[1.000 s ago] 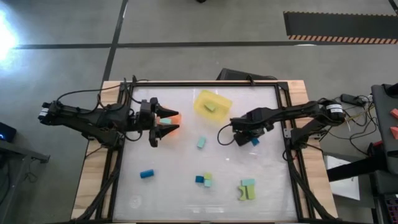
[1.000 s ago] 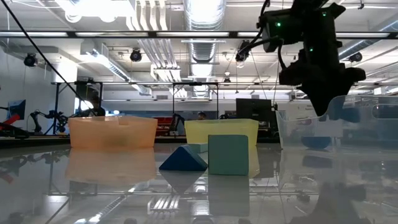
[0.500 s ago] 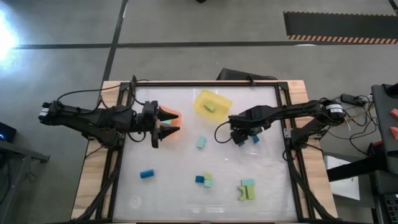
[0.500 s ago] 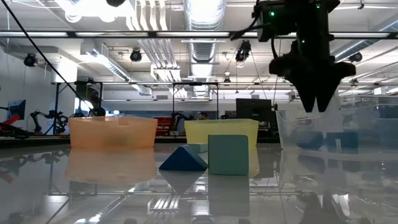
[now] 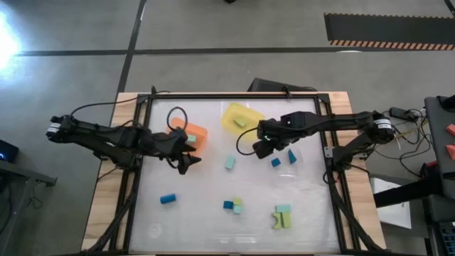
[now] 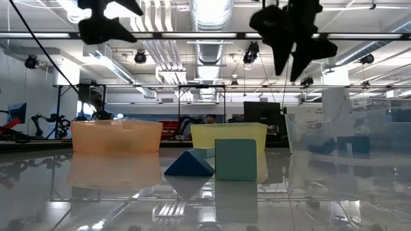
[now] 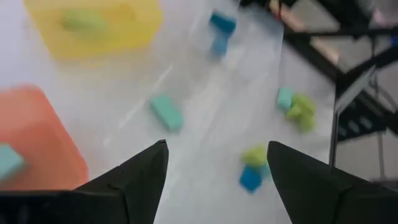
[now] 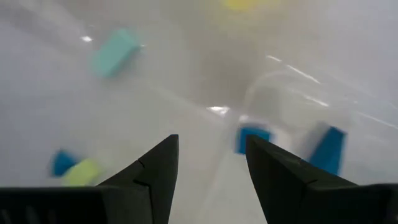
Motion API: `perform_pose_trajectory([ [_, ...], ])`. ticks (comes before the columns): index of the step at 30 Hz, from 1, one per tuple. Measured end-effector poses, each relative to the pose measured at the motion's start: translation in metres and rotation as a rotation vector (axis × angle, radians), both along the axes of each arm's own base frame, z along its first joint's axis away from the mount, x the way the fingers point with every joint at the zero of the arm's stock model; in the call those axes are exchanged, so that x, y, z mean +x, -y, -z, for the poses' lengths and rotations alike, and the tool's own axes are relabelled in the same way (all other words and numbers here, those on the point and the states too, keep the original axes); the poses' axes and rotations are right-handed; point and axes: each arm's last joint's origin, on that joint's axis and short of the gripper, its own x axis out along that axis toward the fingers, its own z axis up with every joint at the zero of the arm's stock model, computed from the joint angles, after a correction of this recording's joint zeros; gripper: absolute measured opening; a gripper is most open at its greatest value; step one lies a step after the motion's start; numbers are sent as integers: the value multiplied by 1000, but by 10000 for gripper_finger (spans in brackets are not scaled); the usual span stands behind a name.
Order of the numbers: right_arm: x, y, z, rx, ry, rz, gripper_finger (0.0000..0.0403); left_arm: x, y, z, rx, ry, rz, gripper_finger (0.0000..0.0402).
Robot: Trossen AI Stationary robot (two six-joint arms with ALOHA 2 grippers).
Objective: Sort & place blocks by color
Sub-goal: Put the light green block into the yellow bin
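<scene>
Right hand [image 5: 260, 147], fingers spread and empty, hangs above the white counter [image 5: 206, 213] beside the yellow plastic bin [image 5: 242, 118]. The small mint-teal bar block [image 5: 230, 163] lies loose between both hands, slightly nearer the right. Left hand [image 5: 186, 162], fingers spread, empty, by the orange bin [image 5: 193, 134]. No legible writing.

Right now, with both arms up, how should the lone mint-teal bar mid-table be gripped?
Come straight down on the mint-teal bar and close across its short width, on the two long faces. It lies flat and alone on the table, slightly skewed, so turn the wrist to match. The right gripper, fingers open, looks nearest.
</scene>
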Motion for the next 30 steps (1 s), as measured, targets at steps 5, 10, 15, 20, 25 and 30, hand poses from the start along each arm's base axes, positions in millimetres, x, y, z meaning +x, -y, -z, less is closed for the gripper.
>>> perform_pose_trajectory([
  [5, 13, -15, -21, 24, 151, -118, 175, 7, 4, 10, -54, -75, 67, 258],
  [10, 27, -42, -35, -4, 345, -275, 176, 15, 7, 18, -56, -114, 120, 258],
  [15, 31, -61, -39, 22, 423, -277, 176, 19, 9, 22, -56, -139, 174, 258],
  [20, 28, -84, -42, 45, 432, -338, 176, 20, 10, 24, -56, -149, 206, 258],
  [25, 22, -109, -37, 30, 418, -468, 176, 20, 10, 24, -55, -147, 214, 258],
  [30, 21, -132, -20, -15, 371, -589, 176, 20, 10, 23, -54, -146, 216, 258],
])
